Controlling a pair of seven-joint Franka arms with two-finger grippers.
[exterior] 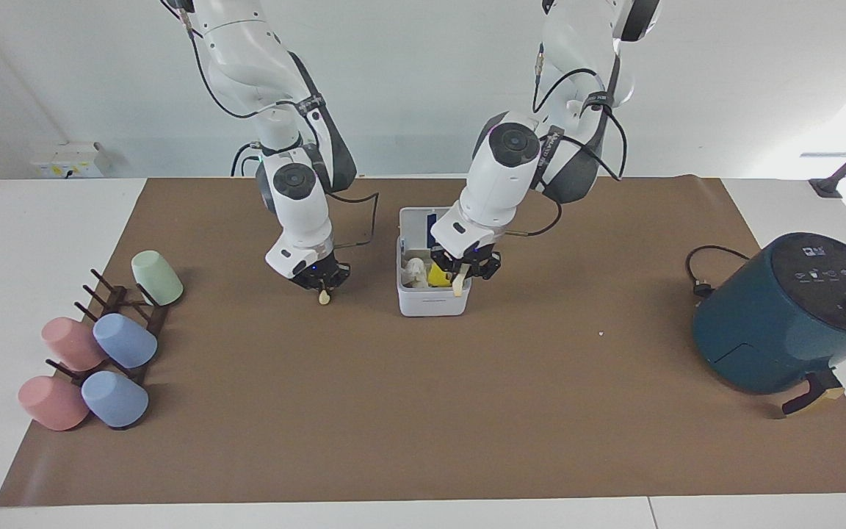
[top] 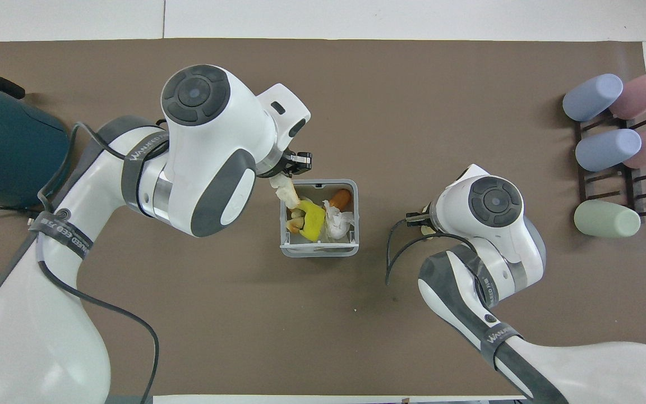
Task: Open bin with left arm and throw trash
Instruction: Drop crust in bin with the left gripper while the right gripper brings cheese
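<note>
The white bin stands open in the middle of the mat, its lid upright on the side nearer the robots. Inside lie a white tissue, a yellow scrap and an orange piece. My left gripper is over the bin's edge toward the left arm's end, shut on a pale bread slice that hangs into the opening; the slice also shows in the overhead view. My right gripper is beside the bin, low over the mat, shut on a pale yellow fruit piece.
A dark teal air fryer with its cable stands at the left arm's end. A rack of pastel cups lies at the right arm's end. A small crumb lies on the mat.
</note>
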